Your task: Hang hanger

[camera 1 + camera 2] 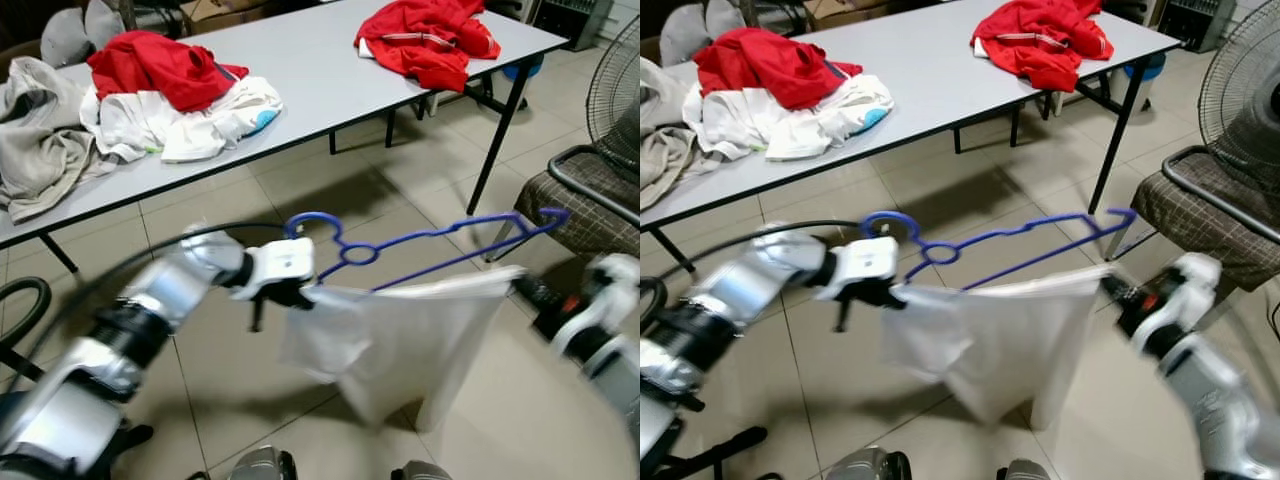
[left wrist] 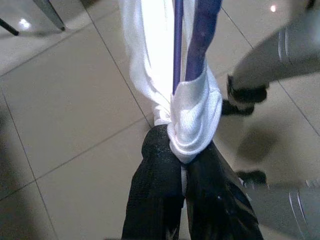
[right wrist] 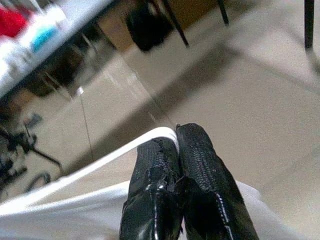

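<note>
Closest to the robot, the white shirt (image 1: 400, 340) hangs in the air above the tiled floor (image 1: 400, 190), with the blue hanger (image 1: 430, 245) partly inside it. The left gripper (image 2: 182, 165) is pinched tight on one end of the shirt, where the cloth wraps the hanger's end. The right gripper (image 3: 175, 145) is pinched tight on the shirt's other edge. The hanger's hook (image 1: 305, 222) sticks out just beside the left gripper, and its far arm pokes up past the cloth.

So the shirt looks to be on only one end of the hanger, and it sags and is not sitting straight. The hanging part is not done yet. No rail or hook to hang it on can be seen, so I think the robot must find one first.

There is open floor under the shirt and in front. On the robot's right, a checked chair (image 1: 580, 215) and a fan (image 1: 615, 90) stand near, so a swing that way could bump them. Farther off, the long grey table (image 1: 320, 75) runs across, and its black leg (image 1: 495, 150) stands near the hanger's far tip. On it lie piled clothes (image 1: 150, 100) at the left end and a red shirt (image 1: 425, 40) near the right corner.
</note>
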Controlling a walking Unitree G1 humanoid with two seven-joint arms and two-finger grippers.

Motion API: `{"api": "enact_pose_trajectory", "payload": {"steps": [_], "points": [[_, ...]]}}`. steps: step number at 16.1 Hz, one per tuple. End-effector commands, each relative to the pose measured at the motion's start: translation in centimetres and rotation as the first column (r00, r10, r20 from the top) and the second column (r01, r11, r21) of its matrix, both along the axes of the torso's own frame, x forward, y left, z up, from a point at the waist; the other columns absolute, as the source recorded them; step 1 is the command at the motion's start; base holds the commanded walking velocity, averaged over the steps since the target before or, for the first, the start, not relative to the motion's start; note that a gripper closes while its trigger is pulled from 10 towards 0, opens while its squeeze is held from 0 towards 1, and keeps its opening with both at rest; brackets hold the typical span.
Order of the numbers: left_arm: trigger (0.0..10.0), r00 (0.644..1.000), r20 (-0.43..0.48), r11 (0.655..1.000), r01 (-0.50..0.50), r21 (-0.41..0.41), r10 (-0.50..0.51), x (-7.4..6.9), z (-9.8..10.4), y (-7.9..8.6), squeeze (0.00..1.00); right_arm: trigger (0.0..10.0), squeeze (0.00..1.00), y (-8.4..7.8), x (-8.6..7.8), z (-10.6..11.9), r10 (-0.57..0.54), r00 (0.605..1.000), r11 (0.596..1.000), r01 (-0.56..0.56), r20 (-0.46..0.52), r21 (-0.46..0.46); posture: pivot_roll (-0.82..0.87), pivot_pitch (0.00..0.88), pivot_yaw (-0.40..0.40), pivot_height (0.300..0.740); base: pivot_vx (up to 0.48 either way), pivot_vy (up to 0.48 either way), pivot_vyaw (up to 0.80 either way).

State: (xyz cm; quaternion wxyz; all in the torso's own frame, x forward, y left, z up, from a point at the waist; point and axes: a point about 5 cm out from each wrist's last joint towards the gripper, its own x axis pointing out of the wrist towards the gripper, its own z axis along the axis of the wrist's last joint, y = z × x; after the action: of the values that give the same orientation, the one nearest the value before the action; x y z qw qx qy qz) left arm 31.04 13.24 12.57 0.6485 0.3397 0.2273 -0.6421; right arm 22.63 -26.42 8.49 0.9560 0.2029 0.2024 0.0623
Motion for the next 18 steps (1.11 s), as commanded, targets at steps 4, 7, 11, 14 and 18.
{"api": "enact_pose_trajectory", "payload": {"steps": [4, 7, 11, 14, 18], "points": [[0.0, 0.999, 0.007, 0.997, -0.046, 0.055, 0.045, 0.4, 0.3, 2.4, 0.00, 10.0, 1.00, 1.1, -0.8, -1.2, 0.013, 0.998, 1.000, -0.012, 0.065, -0.010, -0.17, 0.000, 0.133, 0.740, 0.000, 0.000, 0.00], [0.0, 0.988, 0.040, 0.987, -0.150, 0.062, 0.148, 1.1, -0.6, 3.1, 0.00, 10.0, 1.00, 0.6, -1.5, 1.0, 0.078, 0.973, 0.996, -0.083, 0.216, 0.014, -0.18, 0.000, 0.144, 0.740, 0.000, 0.000, 0.00], [0.0, 0.981, 0.068, 0.981, -0.184, 0.064, 0.179, 1.7, -0.8, 3.0, 0.00, 10.0, 1.00, -0.3, -2.9, 5.8, 0.146, 0.880, 0.983, -0.179, 0.452, 0.030, -0.21, 0.000, 0.167, 0.740, 0.000, 0.000, 0.00], [0.0, 0.983, 0.072, 0.982, -0.172, 0.073, 0.167, 2.0, -0.9, 2.7, 0.00, 10.0, 1.00, 0.6, -2.4, 7.3, 0.258, 0.835, 0.965, -0.245, 0.485, -0.092, -0.22, 0.000, 0.171, 0.740, 0.000, 0.000, 0.00], [0.0, 0.983, 0.068, 0.974, -0.180, 0.141, 0.172, 1.8, -1.7, 2.7, 0.00, 10.0, 1.00, 5.1, -0.8, 15.5, 0.417, 0.571, 0.884, -0.435, 0.707, -0.170, -0.20, 0.000, 0.165, 0.740, 0.000, 0.000, 0.00]]}}
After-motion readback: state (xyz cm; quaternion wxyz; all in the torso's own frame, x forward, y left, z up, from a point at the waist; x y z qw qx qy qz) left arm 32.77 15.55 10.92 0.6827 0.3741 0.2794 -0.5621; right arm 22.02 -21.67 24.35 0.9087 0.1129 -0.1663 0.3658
